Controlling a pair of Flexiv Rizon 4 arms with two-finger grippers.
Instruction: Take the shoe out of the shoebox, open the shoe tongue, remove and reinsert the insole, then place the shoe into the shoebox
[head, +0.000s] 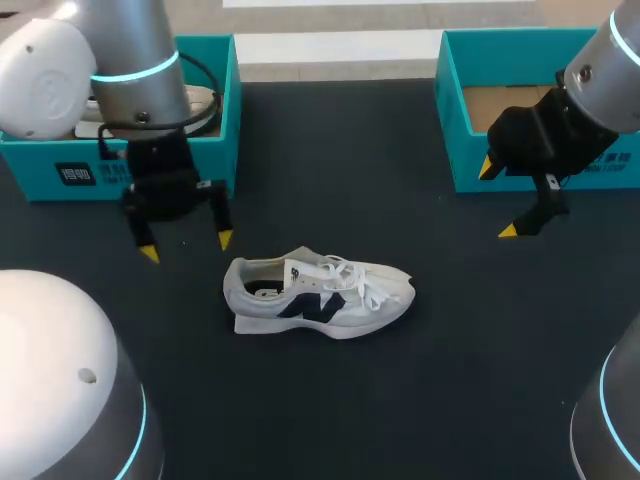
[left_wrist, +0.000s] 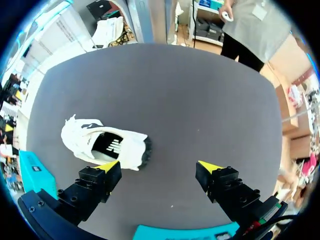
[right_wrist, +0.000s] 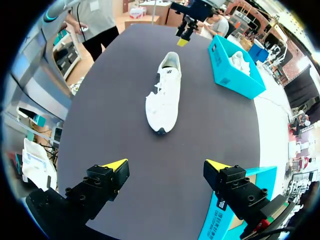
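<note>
Head view: white shoe (head: 320, 298) sits upright on the dark surface (head: 330, 150), outside both boxes, toe toward my right. My left hand (head: 186, 245) hangs near the heel, fingers spread, empty. My right hand (head: 498, 200) is likewise spread and empty, beside the right shoebox (head: 452, 120), well apart from the shoe.

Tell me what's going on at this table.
Neither gripper holds anything right now. The white shoe is out of its box and stands on the dark table, between the left shoebox and the right shoebox. The left gripper hangs open close to the shoe's heel end. The right gripper hangs open in front of the right shoebox, farther from the shoe. The left shoebox holds a second white shoe.
</note>
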